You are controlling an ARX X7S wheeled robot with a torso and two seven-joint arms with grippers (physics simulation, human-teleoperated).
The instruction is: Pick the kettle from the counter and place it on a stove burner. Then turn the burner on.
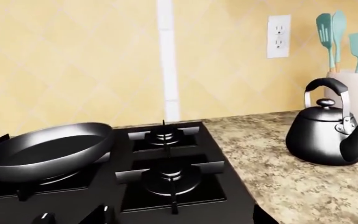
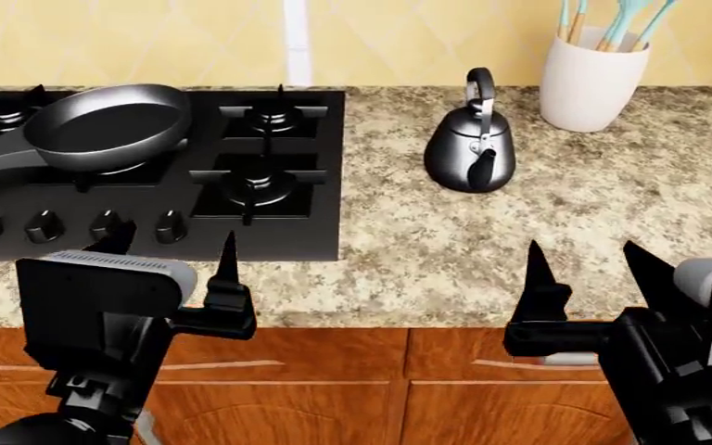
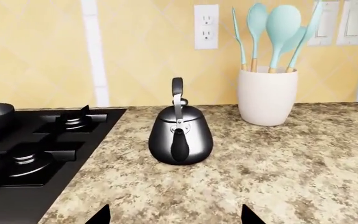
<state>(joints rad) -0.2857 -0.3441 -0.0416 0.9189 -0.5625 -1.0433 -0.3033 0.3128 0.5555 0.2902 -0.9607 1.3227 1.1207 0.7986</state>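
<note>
Far left of the head view there's the frying pan parked on the back-left of the hob, and the two burners along the hob's right edge are free, so the near stove burner looks like the easy target. The left gripper, lower left, has its jaws spread wide, holding nothing. Moving right, the kettle stands upright on the counter, upper middle of frame, handle arch and spout lined up pointing back toward the robot. The right gripper, lower right, is wide open too, and the kettle sits straight ahead between its fingertips in the right wrist view, so I'd say right arm is closer
</note>
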